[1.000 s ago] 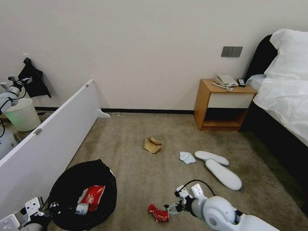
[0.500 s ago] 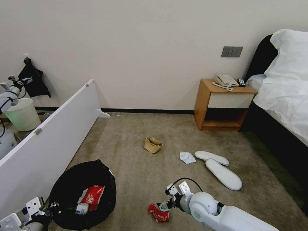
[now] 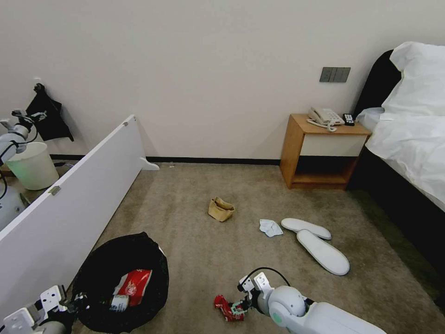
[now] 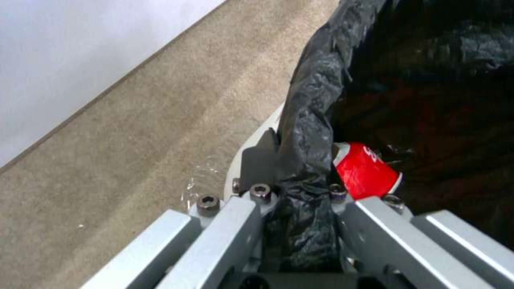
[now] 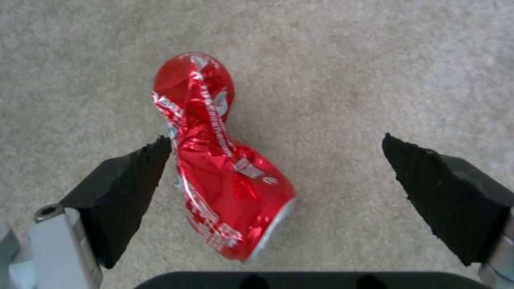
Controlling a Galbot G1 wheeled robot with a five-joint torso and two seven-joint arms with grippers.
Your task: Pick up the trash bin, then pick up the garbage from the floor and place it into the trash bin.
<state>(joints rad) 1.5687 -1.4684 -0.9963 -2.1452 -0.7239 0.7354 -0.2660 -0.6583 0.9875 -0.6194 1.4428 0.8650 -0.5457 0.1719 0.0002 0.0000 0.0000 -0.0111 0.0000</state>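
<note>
The trash bin (image 3: 121,278), lined with a black bag, stands on the floor (image 3: 194,241) at lower left. My left gripper (image 3: 74,299) is shut on its bagged rim (image 4: 300,160). A red-white snack packet (image 3: 134,280) lies inside. On the carpet, the crushed red can (image 3: 225,307) lies between the fingers of my right gripper (image 3: 238,307), which is open. In the right wrist view the can (image 5: 219,168) sits beside one pad (image 5: 128,180), apart from the other. A brown paper bag (image 3: 220,209), a tissue (image 3: 270,228) and two slippers (image 3: 323,252) lie farther off.
A long white board (image 3: 79,199) leans along the left, with a pale bucket (image 3: 32,164) behind it. A wooden nightstand (image 3: 322,150) and the bed (image 3: 408,139) stand at the right. Open carpet lies between the bin and the can.
My right arm has come down and to the left, so its open gripper now straddles the red can. The left gripper and the bin have not moved.
</note>
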